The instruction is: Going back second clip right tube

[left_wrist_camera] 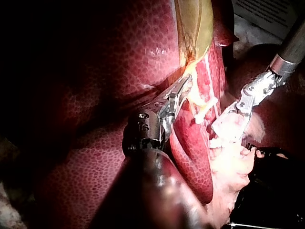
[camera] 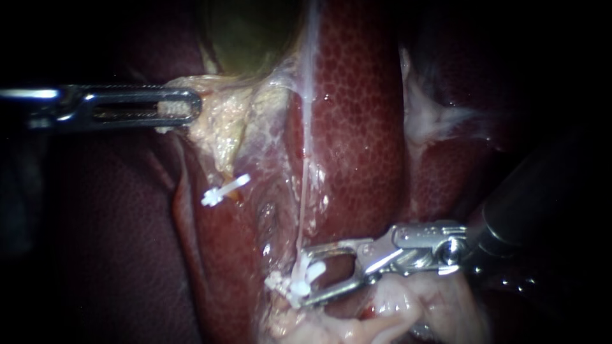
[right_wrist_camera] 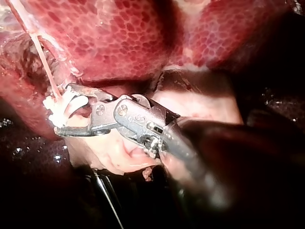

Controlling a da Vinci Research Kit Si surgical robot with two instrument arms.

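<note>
left instrument (camera: 191, 106): bright silvery metal; long, narrow jaws, rounded at the end, with a long slot down the middle and fine ridges showing inside the slot
left wrist housing (left_wrist_camera: 143, 128): dark, blocky metal with small round screw heads on its side
left shaft (left_wrist_camera: 159, 191): smooth, round, dark tube with a glossy sheen
right instrument (camera: 309, 277): polished steel; slim, bar-like jaws, much thinner than the joint behind them
right hinge block (camera: 424, 245): stepped silver links, round pivot pins, one round screw head near the shaft
right shaft (camera: 529, 204): thick, plain black cylinder
</note>
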